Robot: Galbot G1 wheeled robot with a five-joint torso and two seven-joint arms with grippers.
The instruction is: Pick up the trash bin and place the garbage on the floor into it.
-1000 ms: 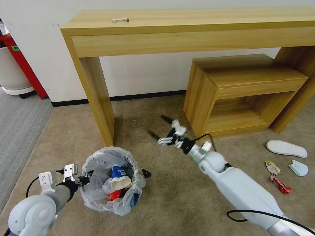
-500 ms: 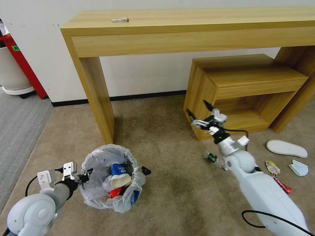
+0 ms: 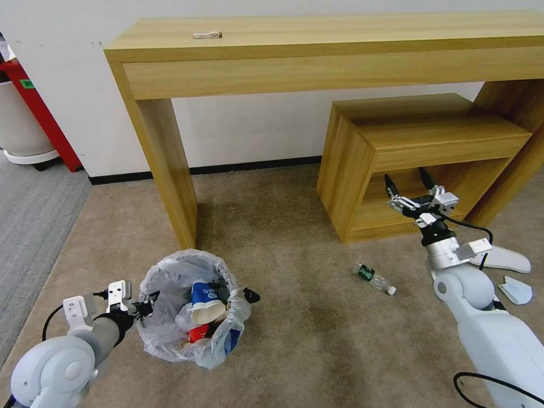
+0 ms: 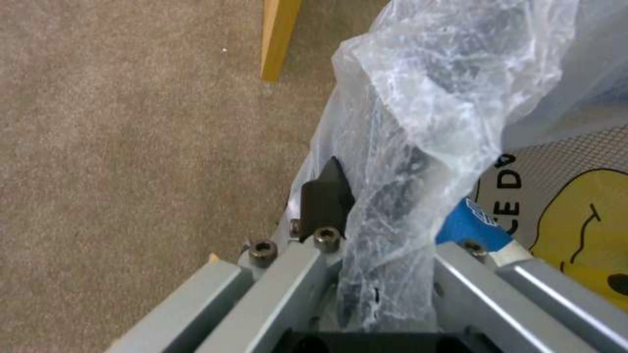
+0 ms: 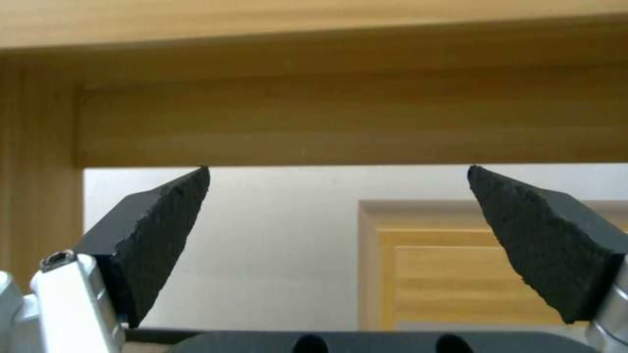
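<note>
Gripping the trash bin [image 3: 190, 309] at its rim with the left gripper [image 3: 148, 303], fingers [image 4: 325, 196] pinching the crinkly bag edge, down low on the left. Held up off the floor [image 3: 294, 317] beside the tall wooden desk [image 3: 317, 51] leg. Holding a blue-white paper cup [image 3: 205, 304] and some red litter inside the bin already. Reaching up and out on the right with the right gripper [image 3: 409, 188], fingers [image 5: 160, 235] spread wide and holding nothing, pointing at the low wooden shelf [image 3: 419, 158]. Lying on the floor well apart from the bin: a small bottle [image 3: 375, 278], down and to the left of the right gripper and not touching it. Lying farther right, past the right arm: a white slipper [image 3: 513, 259] and a light-blue face mask [image 3: 517, 290], both partly hidden by the arm.
</note>
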